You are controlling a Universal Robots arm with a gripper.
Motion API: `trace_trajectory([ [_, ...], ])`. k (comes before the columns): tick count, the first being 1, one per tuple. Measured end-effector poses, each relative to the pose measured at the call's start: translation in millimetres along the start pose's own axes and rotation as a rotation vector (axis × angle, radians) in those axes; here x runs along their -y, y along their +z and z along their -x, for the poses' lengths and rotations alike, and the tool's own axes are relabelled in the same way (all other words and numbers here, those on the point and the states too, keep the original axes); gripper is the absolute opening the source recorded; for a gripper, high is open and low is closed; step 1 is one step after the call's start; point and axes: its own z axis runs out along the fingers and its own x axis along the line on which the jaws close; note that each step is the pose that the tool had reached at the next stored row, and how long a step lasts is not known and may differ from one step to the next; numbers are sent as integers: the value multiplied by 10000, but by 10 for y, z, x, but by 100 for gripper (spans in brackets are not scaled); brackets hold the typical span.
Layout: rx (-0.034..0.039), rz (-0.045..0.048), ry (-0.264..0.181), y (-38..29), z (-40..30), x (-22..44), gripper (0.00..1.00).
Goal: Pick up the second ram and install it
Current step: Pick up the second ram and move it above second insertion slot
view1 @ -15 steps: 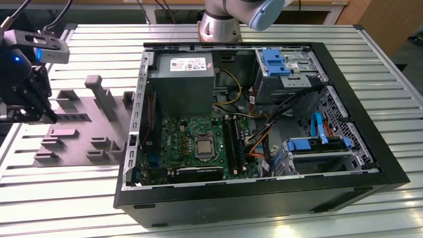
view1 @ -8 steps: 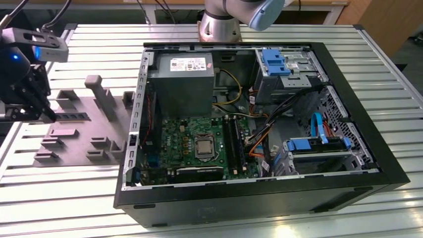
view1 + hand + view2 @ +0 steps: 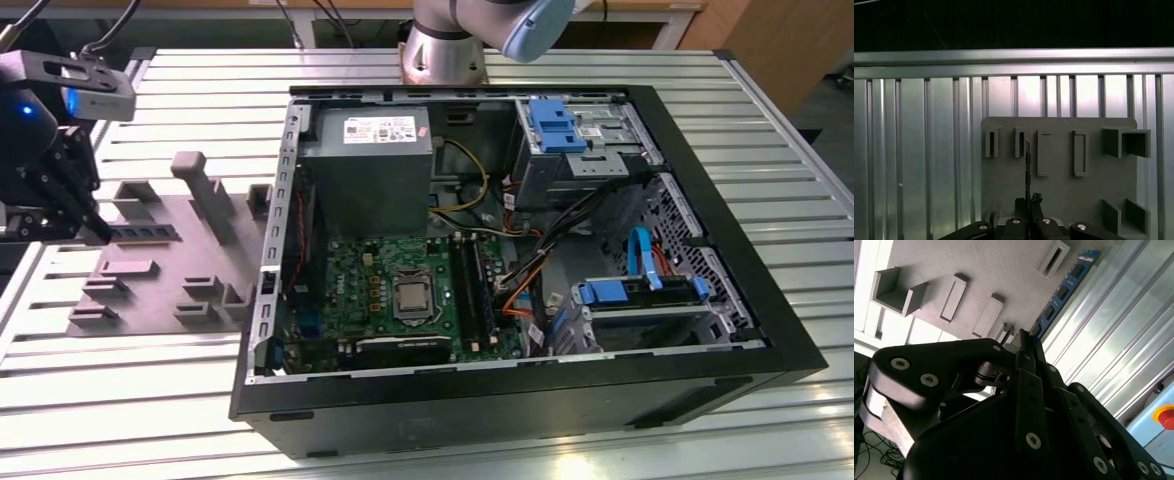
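At the exterior view's left, the one tool [image 3: 94,228] hangs low over the grey holder block [image 3: 160,255]. The block lies on the slatted metal table [image 3: 134,385], just beside the open computer case [image 3: 534,400].

One memory stick is in sight, the second ram [image 3: 144,233]. It shows as a dark strip on the block, with the tool's tip at the end toward the exterior view's left.

In the second wrist view the second ram [image 3: 1064,290] shows as a blue board carrying a row of black chips. It runs away from the tool [image 3: 1023,336] along the edge of the holder block [image 3: 979,270]. The black fingers [image 3: 1029,385] are drawn narrow, with the stick's near end between them. One red button [image 3: 1166,417] sits off the table [image 3: 1114,330].

In the first wrist view the stick [image 3: 1027,165] appears edge-on, a thin dark line rising from the tool [image 3: 1027,202]. The holder block [image 3: 1064,175] there shows four narrow pockets in a row, and the stick lines up with the second of them. One larger open box stands at the row's far end.

Inside the case I count one grey power supply [image 3: 367,165], one green motherboard [image 3: 387,285] and two blue drive brackets [image 3: 561,125]. The long black sockets [image 3: 470,285] sit too close together for me to count them.
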Motion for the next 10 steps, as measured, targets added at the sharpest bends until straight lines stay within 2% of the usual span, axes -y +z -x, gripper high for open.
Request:
trace_trajectory([
  [10,-1,1,1,-46,1,0,14],
])
